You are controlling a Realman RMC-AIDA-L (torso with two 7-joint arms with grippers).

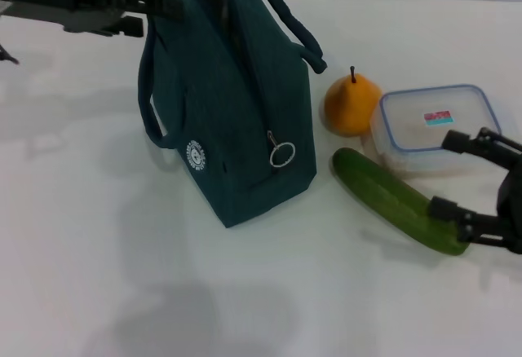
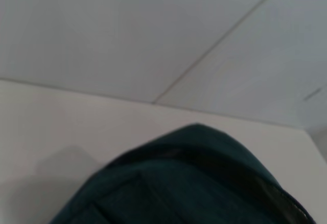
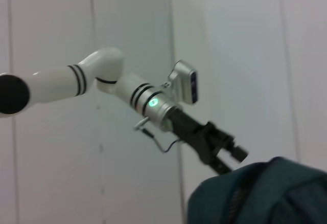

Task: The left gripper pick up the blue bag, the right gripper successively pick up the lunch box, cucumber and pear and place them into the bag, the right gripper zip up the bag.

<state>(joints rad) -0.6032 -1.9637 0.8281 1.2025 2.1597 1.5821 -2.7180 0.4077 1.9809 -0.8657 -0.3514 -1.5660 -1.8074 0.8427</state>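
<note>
White table bears blue bag; white walls.

Even, bright overhead light; soft grey shadows pool on the white table left of and below the blue bag. Left wrist view blurred, bag fabric out of focus. Right wrist view slightly soft.
</note>
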